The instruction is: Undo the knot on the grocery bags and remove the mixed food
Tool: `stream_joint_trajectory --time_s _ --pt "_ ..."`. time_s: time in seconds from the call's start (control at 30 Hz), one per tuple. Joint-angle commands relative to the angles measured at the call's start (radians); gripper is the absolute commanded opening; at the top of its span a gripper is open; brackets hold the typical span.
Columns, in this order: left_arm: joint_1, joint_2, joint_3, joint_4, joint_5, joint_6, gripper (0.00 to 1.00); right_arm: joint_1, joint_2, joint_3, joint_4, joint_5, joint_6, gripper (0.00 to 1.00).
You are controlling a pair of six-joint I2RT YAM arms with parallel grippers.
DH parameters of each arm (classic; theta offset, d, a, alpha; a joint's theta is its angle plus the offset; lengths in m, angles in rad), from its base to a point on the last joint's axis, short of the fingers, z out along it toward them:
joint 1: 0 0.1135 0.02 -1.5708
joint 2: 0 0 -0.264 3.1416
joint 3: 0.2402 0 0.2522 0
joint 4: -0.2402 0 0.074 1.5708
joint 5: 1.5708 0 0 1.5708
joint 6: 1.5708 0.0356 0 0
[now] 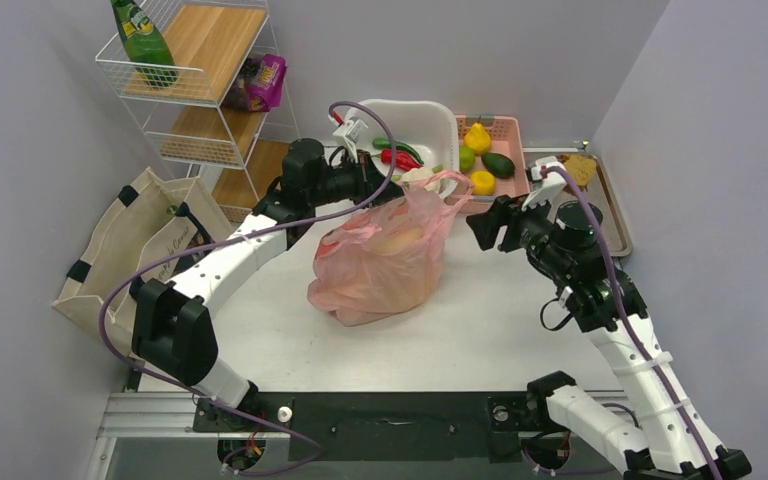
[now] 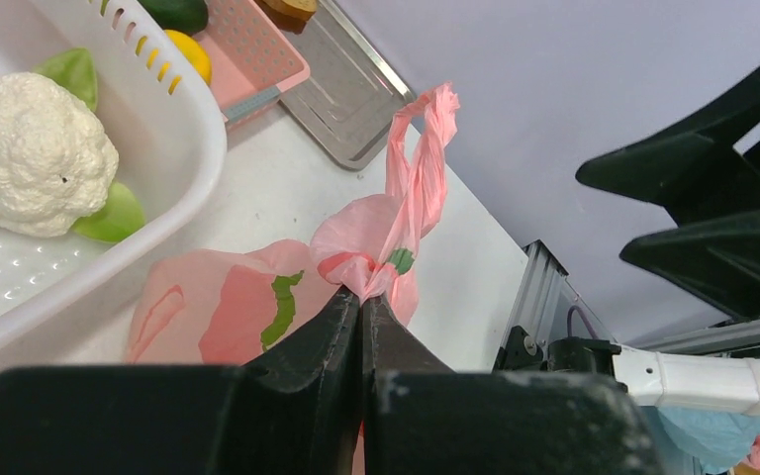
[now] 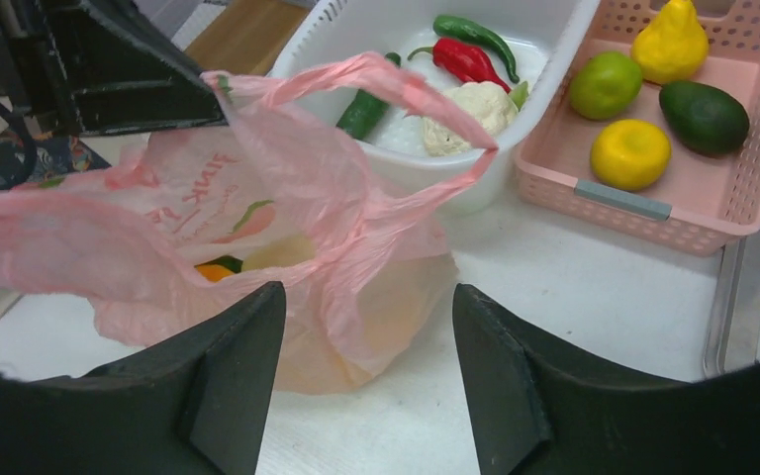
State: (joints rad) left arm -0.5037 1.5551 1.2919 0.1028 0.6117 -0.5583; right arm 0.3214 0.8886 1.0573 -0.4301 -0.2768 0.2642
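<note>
Left gripper (image 2: 362,297) pinches the pink bag (image 1: 385,265) by its gathered top; right gripper (image 3: 366,307), jaws spread, hovers beside it. Handles (image 3: 396,84) apparently untied; orange fruit (image 3: 210,270) not yet out.

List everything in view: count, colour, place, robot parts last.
plastic bag: one, pink, table centre
tote: one, beige, left of table
wire rack: one, white, far left
bottle: one, green, rack's top shelf
snack packet: one, purple, rack's right side
white basket: one, white, far edge
cauliflower: one, white, white basket
red pepper: one, red, white basket
green vegetables: two, green, white basket
pink basket: one, pink, right of white basket
fruit: four, two yellow, two green, pink basket
metal tray: one, silver, far right
left gripper: one, black, shut on the plastic bag
right gripper: one, black, open beside the plastic bag
</note>
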Motion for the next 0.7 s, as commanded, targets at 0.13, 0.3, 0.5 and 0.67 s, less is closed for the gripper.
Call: stream_joint_trajectory --time_s 0.13,0.3,0.5,0.67 --pt "-0.014 0.011 0.040 0.033 -0.054 -0.054 0.00 0.104 0.125 -0.045 0.015 0.163 0.102 0.58" --pt "-0.025 0.013 0.039 0.038 -0.056 -0.044 0.00 0.130 0.234 -0.023 0.134 0.179 0.245 0.66" --pt "-0.031 0.013 0.049 0.027 -0.058 -0.015 0.00 0.160 0.330 0.008 0.225 0.195 0.298 0.66" --pt "-0.024 0.013 0.079 -0.026 -0.092 0.052 0.00 0.125 0.345 -0.034 0.178 0.091 0.207 0.25"
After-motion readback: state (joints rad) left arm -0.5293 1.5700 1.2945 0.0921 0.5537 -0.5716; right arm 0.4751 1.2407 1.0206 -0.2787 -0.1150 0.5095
